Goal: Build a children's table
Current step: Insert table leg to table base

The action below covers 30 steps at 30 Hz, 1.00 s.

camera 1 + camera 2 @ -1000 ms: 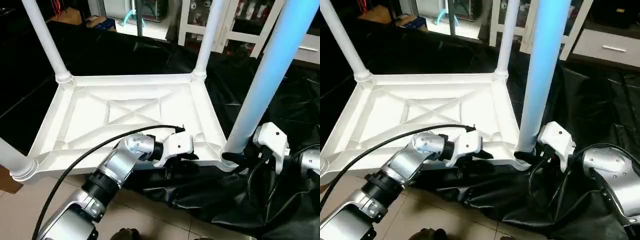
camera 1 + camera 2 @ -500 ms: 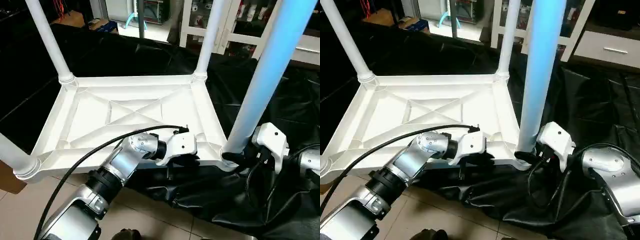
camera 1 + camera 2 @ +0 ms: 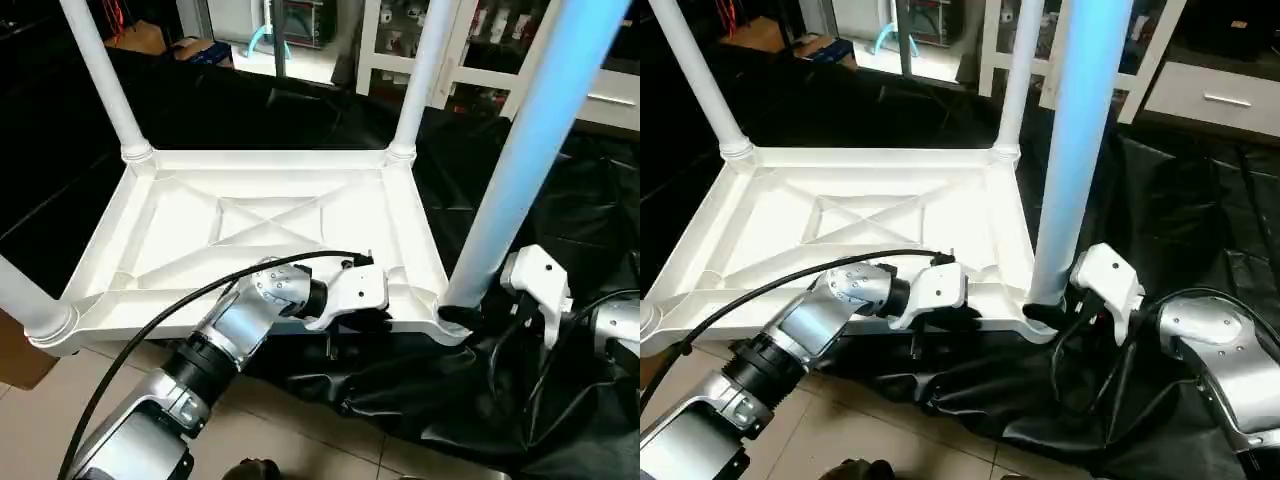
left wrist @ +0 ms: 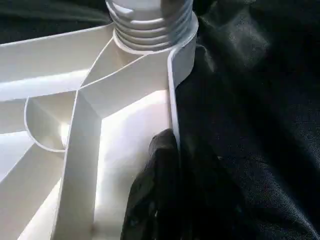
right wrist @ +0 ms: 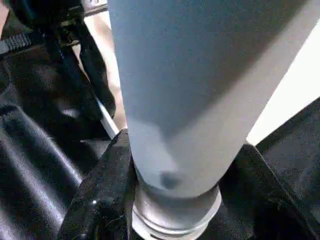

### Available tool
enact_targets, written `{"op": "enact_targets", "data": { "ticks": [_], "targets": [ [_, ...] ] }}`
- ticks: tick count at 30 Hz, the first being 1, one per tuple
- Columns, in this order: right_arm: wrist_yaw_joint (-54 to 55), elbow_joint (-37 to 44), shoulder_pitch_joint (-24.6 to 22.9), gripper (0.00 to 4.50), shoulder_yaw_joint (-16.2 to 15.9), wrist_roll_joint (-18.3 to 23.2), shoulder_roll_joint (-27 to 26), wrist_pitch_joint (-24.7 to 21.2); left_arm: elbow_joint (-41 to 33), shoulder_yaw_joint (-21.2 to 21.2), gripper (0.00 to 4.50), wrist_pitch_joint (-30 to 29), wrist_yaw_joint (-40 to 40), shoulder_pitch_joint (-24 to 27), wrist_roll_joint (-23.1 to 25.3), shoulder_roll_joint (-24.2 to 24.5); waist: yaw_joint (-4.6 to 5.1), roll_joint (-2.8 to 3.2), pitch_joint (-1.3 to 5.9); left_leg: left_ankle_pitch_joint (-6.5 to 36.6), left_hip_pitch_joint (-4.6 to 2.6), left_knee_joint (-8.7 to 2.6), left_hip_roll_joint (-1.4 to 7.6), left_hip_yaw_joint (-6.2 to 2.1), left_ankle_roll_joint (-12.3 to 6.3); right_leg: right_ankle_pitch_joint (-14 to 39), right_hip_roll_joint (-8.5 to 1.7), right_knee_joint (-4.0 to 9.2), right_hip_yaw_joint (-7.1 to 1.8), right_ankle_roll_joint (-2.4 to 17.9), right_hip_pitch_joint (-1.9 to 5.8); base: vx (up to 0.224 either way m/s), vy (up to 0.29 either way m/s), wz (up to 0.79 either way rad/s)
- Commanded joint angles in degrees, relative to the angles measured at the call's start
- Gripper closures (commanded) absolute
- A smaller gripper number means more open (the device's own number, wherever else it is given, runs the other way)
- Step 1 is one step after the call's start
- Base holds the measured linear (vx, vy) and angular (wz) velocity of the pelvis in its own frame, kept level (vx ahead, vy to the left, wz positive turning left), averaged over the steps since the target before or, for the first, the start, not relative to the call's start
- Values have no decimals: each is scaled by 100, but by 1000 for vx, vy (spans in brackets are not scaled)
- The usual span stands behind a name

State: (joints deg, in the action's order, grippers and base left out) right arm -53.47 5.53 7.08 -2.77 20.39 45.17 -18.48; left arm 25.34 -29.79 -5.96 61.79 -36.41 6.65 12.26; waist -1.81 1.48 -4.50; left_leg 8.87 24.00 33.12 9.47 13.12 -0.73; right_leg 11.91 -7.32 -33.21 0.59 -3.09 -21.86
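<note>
A: Where is the top (image 3: 250,225)?
B: It lies underside up across the middle of the head frames, on a black sheet (image 3: 560,400), its X ribs showing. Four legs stand in its corner sockets: one far leg (image 3: 100,75) at upper left, another far leg (image 3: 425,70) at upper centre, a near leg (image 3: 25,305) at the left edge, and the big near leg (image 3: 525,150) rising at the right.
A: And the left gripper (image 3: 365,318)?
B: At lower centre, pinched tight on the top's near rim; in its wrist view one black finger (image 4: 150,190) lies inside the rim wall, the other outside it.
A: The right gripper (image 3: 1045,315)?
B: Right of centre, closed around the foot of the big near leg. In its wrist view a finger (image 5: 102,195) sits on each side of the leg, just above the threaded collar.
</note>
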Motion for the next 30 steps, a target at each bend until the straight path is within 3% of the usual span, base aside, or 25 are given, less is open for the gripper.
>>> {"op": "enact_targets", "data": {
  "ticks": [1,7,10,14,19,25,30],
  "targets": [
    [-334,157,-3,259,-95,310,-3,-242,216,-185,450,-70,121,171,164,125,20,-91,271,2309,-292,-517,402,-249,30,1179,-121,428,-81,1331,-8,0,0,0],
    [-425,31,-142,259,-224,214,-65,-346,40,-104,450,13,247,290,43,255,8,-99,305,1693,-259,-476,402,-226,-290,420,-121,350,-64,1521,48,0,0,0],
    [-473,-34,-113,259,-396,81,-103,-320,-55,-116,450,-9,272,360,29,285,17,-104,294,1658,-248,-473,402,-222,-349,466,-124,354,-59,1562,60,0,0,0],
    [-530,-18,-7,259,-613,-97,-129,-255,-90,-124,450,-13,277,387,32,284,24,-108,279,1970,-280,-503,413,-226,-145,962,-122,397,-70,1489,33,0,0,0],
    [-398,61,38,259,-686,-94,-376,-306,-123,-124,450,-36,259,394,30,265,35,-100,271,2183,-289,-525,405,-230,12,1156,-117,423,-82,1373,4,0,0,0],
    [-83,-191,-107,259,-272,247,-711,-520,-156,-106,450,-68,245,408,23,267,68,-133,249,2675,-303,-569,386,-272,256,1931,-124,499,-93,1095,-23,0,0,0],
    [-39,-449,-360,259,124,346,-780,-541,-163,-90,450,-74,250,414,11,287,43,-123,261,2655,-330,-573,398,-260,266,1686,-101,498,-98,1147,-44,0,0,0]
  ]
}}
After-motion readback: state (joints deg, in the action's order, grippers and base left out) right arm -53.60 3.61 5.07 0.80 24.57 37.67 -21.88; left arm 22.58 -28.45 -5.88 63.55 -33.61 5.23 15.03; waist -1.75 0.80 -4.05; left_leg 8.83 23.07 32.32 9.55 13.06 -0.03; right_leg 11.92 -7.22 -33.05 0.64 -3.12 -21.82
